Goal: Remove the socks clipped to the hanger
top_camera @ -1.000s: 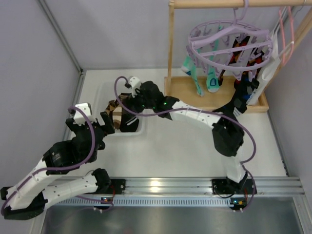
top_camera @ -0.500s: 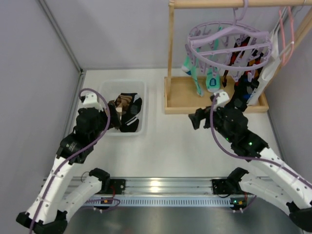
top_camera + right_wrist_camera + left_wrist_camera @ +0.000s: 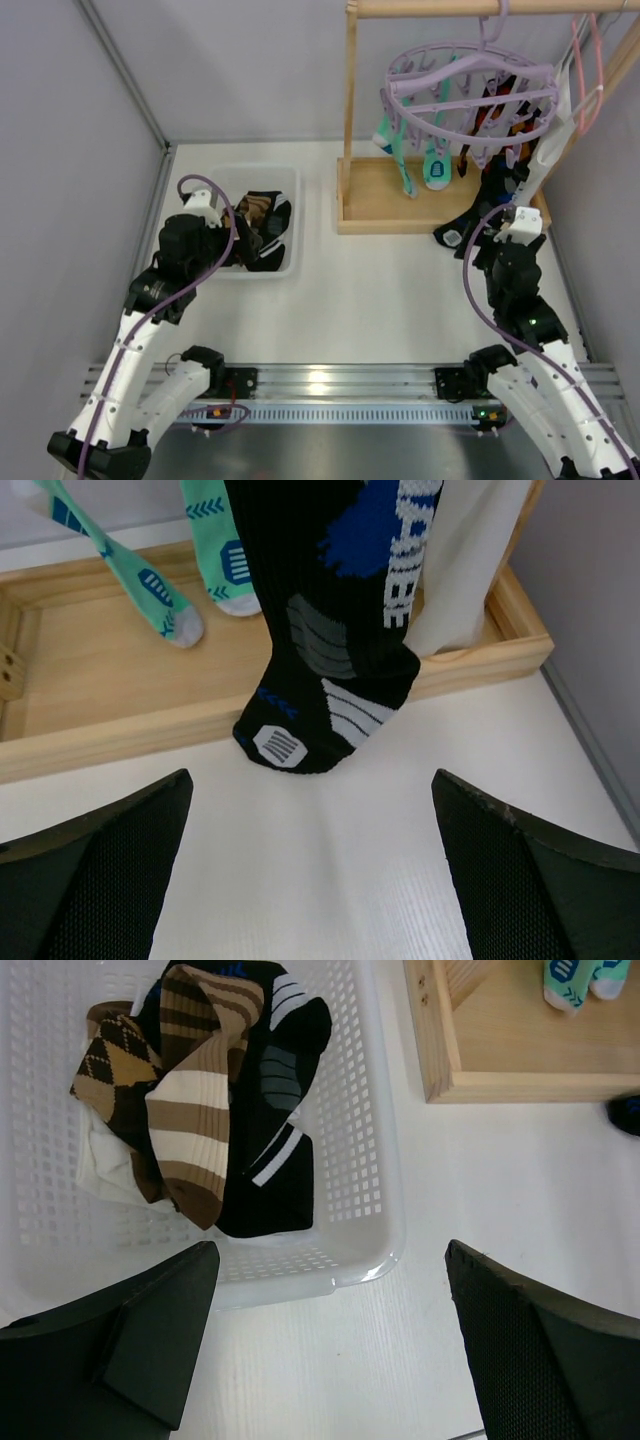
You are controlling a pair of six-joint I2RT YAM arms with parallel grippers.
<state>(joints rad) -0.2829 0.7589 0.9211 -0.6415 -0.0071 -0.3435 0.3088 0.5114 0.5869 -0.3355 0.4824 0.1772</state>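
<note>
Hanger: round lavender plastic ring hanger above the shallow wooden tray, teal socks clipped on.
Black sock: toe over the tray's front rim.
Basket: white perforated plastic basket left of the tray, holding the brown-striped sock.
Left gripper: spread wide, empty, left of the tray.
Right gripper: spread wide, empty, before the tray.

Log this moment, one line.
left gripper open at white mesh basket | right gripper open facing hanging black sock | teal socks on lavender ring hanger
</note>
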